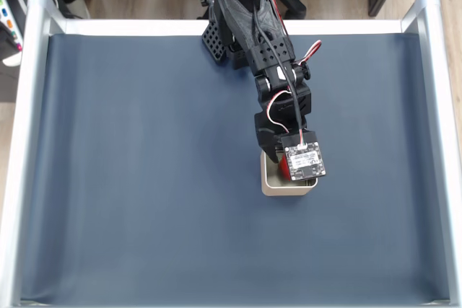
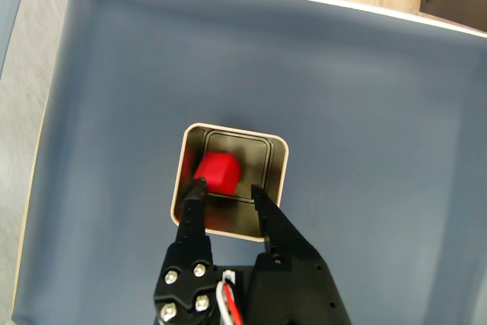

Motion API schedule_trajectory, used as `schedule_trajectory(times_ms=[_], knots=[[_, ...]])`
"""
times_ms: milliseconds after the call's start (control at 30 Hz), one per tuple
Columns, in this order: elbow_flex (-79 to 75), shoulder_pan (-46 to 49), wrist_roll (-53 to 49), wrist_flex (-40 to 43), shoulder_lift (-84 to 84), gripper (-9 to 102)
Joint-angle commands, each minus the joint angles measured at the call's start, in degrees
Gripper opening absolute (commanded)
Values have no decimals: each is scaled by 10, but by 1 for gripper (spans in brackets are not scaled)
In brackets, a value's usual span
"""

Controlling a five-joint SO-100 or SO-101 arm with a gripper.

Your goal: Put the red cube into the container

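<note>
Red cube (image 2: 218, 173), small, bright and matte, lies inside the container (image 2: 275, 169), left of centre on its floor in the wrist view, with a red glint on the shiny wall beside it. Nearest the wrist camera, at the lower middle of the frame, the black gripper (image 2: 227, 186) reaches over the tin's near rim with its jaws spread; the left fingertip (image 2: 199, 186) sits against the cube's lower left corner, though actual contact cannot be confirmed, while the right fingertip (image 2: 257, 190) stands clear of the cube over the tin floor. The cube is not pinched.

The container is a square silvery tin with rounded corners, a thin pale rim and a stamped square outline on its base. It occupies the middle of the wrist view and rests on a dark blue mat (image 2: 365, 112). Open mat surrounds the tin on every side.

In the fixed view the arm (image 1: 267, 48) enters from the top centre and extends downward; its wrist covers most of the tin (image 1: 268, 182), leaving the left wall and lower rim exposed, with a sliver of red (image 1: 284, 169) at the wrist's edge. Farther out, a pale raised frame (image 1: 29, 106) borders the mat at left, top and right, well apart from the tin.
</note>
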Motion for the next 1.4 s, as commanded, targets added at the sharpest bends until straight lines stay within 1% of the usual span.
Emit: schedule_trajectory(times_ms=[0,333,400,600,800,967,1200,1367], knots=[[-3,-4,9,-9,12,21],[-2,-4,13,-12,22,21],[-4,-5,13,-13,27,19],[-11,-14,10,-23,59,0],[-14,-12,6,-35,106,0],[-1,18,-17,-35,177,0],[92,91,-69,-51,301,0],[187,133,-80,-58,405,0]])
